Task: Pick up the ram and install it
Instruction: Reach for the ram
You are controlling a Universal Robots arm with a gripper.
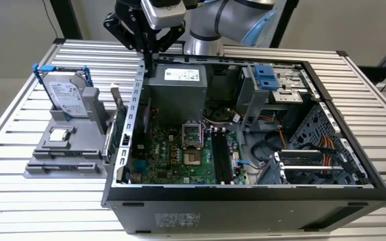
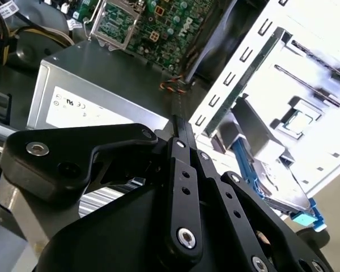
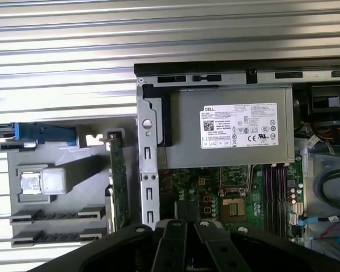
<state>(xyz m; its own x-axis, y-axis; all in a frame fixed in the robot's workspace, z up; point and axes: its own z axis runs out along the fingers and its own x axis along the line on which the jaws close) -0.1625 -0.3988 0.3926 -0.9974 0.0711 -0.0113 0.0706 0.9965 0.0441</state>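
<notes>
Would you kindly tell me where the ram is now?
In the exterior view, the ram stands on edge in the long slots at the front of the grey holder at the view's left.

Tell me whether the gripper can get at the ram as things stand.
Probably yes: the ram stands on edge in the gray holder's front slots, top edge uncovered, nothing between it and the gripper above.

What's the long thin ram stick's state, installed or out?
Out. The ram stick stands on edge in the grey holder outside the metal computer case, not on the green motherboard.
</notes>
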